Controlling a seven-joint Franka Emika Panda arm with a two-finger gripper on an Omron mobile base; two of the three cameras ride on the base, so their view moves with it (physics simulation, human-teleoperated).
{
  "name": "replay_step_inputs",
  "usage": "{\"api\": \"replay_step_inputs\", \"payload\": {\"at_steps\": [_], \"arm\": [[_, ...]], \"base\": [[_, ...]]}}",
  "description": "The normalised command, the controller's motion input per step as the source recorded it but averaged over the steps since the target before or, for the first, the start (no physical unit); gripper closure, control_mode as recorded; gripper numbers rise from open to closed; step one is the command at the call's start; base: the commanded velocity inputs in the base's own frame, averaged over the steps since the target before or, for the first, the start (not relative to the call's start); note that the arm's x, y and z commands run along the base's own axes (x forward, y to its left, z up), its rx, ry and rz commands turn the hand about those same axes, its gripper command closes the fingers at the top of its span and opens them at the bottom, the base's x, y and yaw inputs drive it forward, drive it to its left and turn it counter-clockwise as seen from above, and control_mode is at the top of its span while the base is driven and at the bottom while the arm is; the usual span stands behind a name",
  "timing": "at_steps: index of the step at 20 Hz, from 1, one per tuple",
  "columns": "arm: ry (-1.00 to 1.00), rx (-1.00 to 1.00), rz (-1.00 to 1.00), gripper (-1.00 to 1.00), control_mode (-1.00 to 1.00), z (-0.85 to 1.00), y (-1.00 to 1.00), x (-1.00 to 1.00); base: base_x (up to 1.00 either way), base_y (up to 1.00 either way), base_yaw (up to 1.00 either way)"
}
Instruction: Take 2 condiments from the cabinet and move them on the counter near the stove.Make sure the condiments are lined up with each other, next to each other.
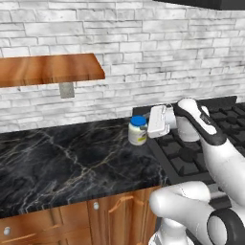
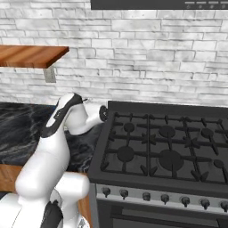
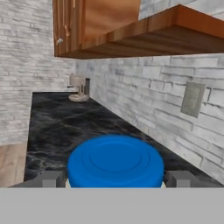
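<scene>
Jar [image 1: 138,130] upright at the surface [image 1: 57,162] just beside the stove [image 2: 164,151], its blue lid between the fingertips of the hand [image 3: 114,179]; whether they are clamping or released cannot be told. Placement step is probably concluding; fetching the second condiment from the cabinet [image 3: 100,22] follows.

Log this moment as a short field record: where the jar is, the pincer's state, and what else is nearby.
jar: blue-lidded cream jar upright at the black marble counter, just left of the stove
pincer: pincer level with the jar, one fingertip on each side of the blue lid, seemingly touching the jar; clamping or released cannot be told
second condiment: not set beside the jar
wall: white brick, grey outlet plate
overhead: wooden shelf
far counter end: small coffee machine
</scene>
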Motion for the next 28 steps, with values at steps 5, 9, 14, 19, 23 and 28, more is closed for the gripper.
{"api": "replay_step_inputs", "payload": {"at_steps": [5, 9, 14, 19, 23, 28], "arm": [[0.11, 0.0, 0.0, 1.0, -1.0, -0.32, -0.03, 0.64], [0.03, -0.02, 0.0, 1.0, -1.0, -0.56, -0.04, 0.43], [-0.07, -0.02, 0.05, 1.0, -1.0, -0.49, -0.05, 0.12], [-0.11, -0.02, 0.07, 1.0, -1.0, -0.21, -0.04, 0.27], [-0.07, 0.0, 0.08, 1.0, -1.0, -0.14, -0.11, 0.37], [-0.01, 0.0, 0.06, 1.0, -1.0, -0.2, -0.23, 0.44]], "base": [[0.0, 0.0, 0.0], [0.0, 0.0, 0.0], [0.0, 0.0, 0.0], [0.0, 0.0, 0.0], [0.0, 0.0, 0.0], [0.0, 0.0, 0.0]]}}
